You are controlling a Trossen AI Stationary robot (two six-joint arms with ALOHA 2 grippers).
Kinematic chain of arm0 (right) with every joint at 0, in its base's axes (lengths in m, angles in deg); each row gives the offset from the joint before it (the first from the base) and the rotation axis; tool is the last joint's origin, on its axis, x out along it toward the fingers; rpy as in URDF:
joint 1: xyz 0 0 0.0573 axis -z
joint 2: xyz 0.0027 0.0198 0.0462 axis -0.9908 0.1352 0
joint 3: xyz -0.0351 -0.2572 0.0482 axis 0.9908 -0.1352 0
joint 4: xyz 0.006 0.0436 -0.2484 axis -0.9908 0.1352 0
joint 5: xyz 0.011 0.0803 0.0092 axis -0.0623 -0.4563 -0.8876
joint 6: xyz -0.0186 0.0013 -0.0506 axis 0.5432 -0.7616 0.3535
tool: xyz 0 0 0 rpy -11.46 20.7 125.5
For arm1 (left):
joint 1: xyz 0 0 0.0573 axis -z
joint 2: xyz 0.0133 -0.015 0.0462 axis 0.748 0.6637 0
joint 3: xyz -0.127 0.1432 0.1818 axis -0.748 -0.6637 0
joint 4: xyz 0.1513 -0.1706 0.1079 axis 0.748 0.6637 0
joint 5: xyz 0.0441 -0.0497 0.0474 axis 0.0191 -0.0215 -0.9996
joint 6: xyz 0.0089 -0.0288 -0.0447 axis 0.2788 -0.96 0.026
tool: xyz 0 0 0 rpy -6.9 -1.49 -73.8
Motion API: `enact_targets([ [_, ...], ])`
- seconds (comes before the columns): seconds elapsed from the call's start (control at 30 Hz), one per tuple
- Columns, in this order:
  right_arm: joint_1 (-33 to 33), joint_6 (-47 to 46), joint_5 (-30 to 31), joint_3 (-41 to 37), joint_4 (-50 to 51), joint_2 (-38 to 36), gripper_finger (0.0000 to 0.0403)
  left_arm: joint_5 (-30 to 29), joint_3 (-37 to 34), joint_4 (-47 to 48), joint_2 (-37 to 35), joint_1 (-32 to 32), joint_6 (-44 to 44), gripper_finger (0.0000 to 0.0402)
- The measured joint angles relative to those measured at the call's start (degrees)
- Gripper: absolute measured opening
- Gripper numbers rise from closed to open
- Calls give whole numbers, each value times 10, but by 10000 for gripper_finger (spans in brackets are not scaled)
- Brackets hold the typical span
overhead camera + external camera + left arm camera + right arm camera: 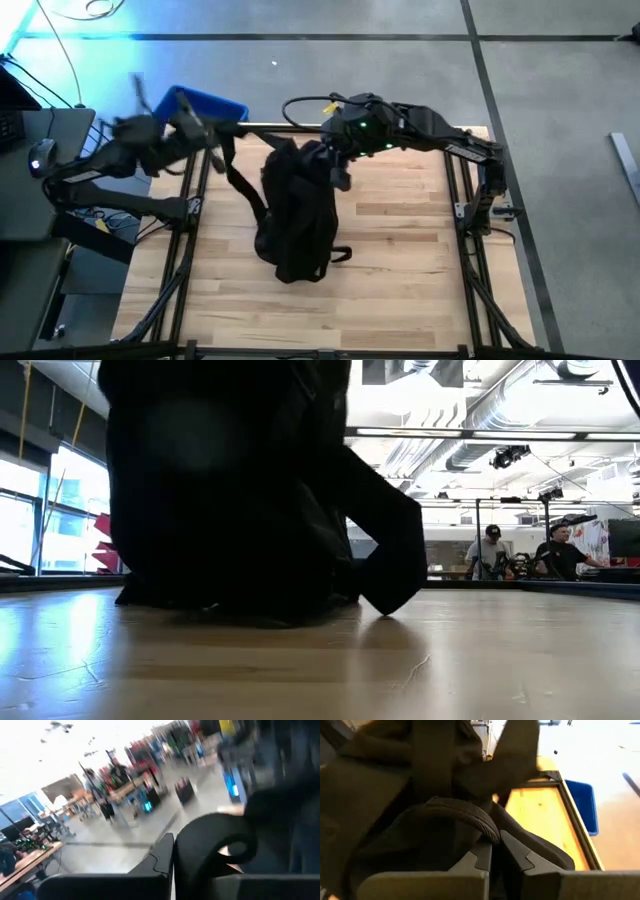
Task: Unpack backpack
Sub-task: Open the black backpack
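Observation:
The black backpack (295, 215) stands in the middle of the wooden table, with its bottom (220, 600) on the boards. My right gripper (338, 158) is above its far top end, shut on the top loop. My left gripper (213, 140), blurred, hangs off the table's far left, shut on a long black strap (240, 180) that runs down to the pack. A second strap end (395, 560) hangs down to the table beside the pack. My left gripper pinches the black strap (210, 845) between its shut fingers (161, 856). The strap curls in a loop beside the fingertips. It is lifted clear of the table and runs slanting down to the backpack. My right gripper pinches the ribbed carry loop (470, 817) at the backpack's top between its two fingers (485, 855). It comes slanting down from the table's right. The pack's top is held up while its bottom rests on the table.
A blue bin (205, 105) stands past the table's far left corner, also seen in the right wrist view as a blue bin (582, 805). Bare boards (400, 280) lie near and right of the pack. People (490, 550) sit in the room behind.

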Motion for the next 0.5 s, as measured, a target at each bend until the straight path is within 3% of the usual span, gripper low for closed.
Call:
enact_targets([
  [0.27,2,-12,-20,-116,-412,6,0,-8,70,-131,-7,0,27,0],
  [0.5,-15,-51,-34,-109,-598,20,0,78,168,-204,43,0,62,0],
])
